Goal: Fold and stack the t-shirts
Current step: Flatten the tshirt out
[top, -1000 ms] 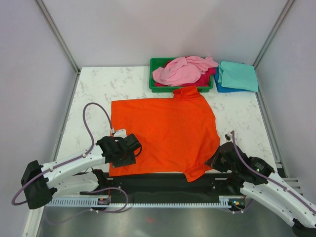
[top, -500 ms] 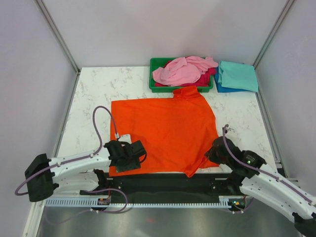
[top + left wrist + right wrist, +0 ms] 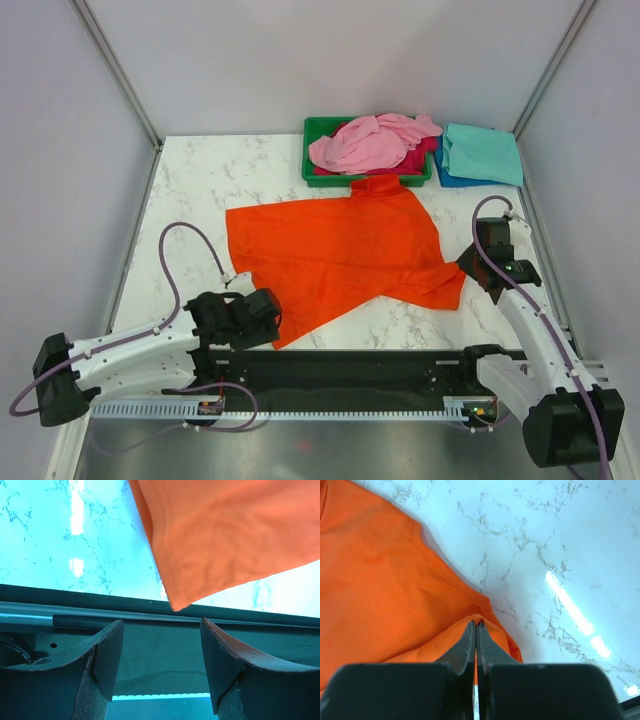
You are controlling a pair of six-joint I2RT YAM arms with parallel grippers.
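Note:
The bright orange t-shirt (image 3: 335,250) lies on the marble table, its lower right part drawn up and right into a fold. My right gripper (image 3: 470,268) is shut on the shirt's hem (image 3: 485,622) at the right side of the table. My left gripper (image 3: 250,312) is open and empty at the near edge, just below the shirt's lower left corner (image 3: 177,600). A light pink t-shirt (image 3: 370,142) lies crumpled over a magenta one (image 3: 418,158) in the tray. A folded teal t-shirt (image 3: 482,152) lies on a blue one (image 3: 445,176) at the back right.
The green plastic tray (image 3: 316,130) stands at the back centre. A black rail (image 3: 350,370) runs along the near edge. Enclosure walls stand on the left, right and back.
My right gripper has pulled the shirt's lower right corner up and to the right, folding the near edge inward. My left gripper has stayed open and moved slightly back toward the near edge.

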